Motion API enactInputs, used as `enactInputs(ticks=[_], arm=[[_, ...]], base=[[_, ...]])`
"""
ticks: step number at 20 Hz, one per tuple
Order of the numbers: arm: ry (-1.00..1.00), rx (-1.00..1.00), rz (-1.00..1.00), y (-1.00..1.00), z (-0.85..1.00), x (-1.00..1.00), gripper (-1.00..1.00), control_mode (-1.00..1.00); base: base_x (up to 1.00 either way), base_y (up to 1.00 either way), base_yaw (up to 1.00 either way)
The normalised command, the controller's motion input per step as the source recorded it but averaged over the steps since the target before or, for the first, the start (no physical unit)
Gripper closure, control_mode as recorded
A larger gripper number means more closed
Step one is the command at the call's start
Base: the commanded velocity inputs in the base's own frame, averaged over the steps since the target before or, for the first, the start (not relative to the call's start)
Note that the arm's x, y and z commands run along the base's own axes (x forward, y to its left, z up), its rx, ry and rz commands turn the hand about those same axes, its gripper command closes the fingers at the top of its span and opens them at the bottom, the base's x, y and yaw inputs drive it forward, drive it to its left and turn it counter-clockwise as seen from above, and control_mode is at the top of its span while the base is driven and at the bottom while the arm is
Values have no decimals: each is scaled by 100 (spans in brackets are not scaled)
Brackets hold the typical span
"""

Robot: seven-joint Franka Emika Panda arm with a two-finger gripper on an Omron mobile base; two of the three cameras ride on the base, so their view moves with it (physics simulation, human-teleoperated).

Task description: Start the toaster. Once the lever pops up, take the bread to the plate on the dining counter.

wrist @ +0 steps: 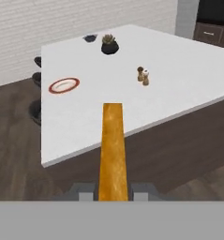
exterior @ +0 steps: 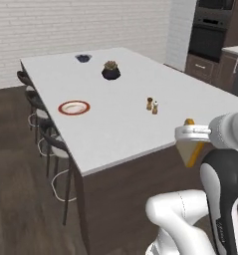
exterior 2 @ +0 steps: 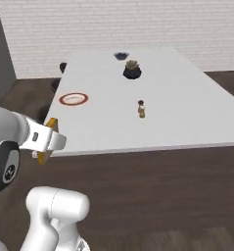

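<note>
Hand view: bread (wrist: 113,150) clamped edge-on between the two dark fingertips, golden crust running up the middle of the frame, gripper (wrist: 113,192) closed on the slice. Left base view: same slice (exterior: 191,149) hanging below the white hand, short of the dining counter (exterior: 120,129) and off its near edge, over the dark floor. Right base view: gripper (exterior 2: 46,142) with the orange slice, just off the counter's near left corner.

Toasting step judged finished, carrying leg in hand. Plate (exterior: 74,107) with red rim lying flat toward the counter's left edge, near the stools (exterior: 46,134), bare. Pair of small shakers (exterior: 152,105) toward the near right part of the top, black plant pot (exterior: 111,71) further back, small dark bowl (exterior: 83,58) by the far edge; all well apart from the plate.

Next, probably: reach forward and left over the near edge, lower above the plate's pale centre, then release
</note>
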Motion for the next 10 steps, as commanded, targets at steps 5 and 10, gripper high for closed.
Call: enactInputs(ticks=[5,10], arm=[[0,0,0,0,0,0,100,100],[0,0,0,0,0,0,100,100]], base=[[19,100,-5],[11,100,-8]])
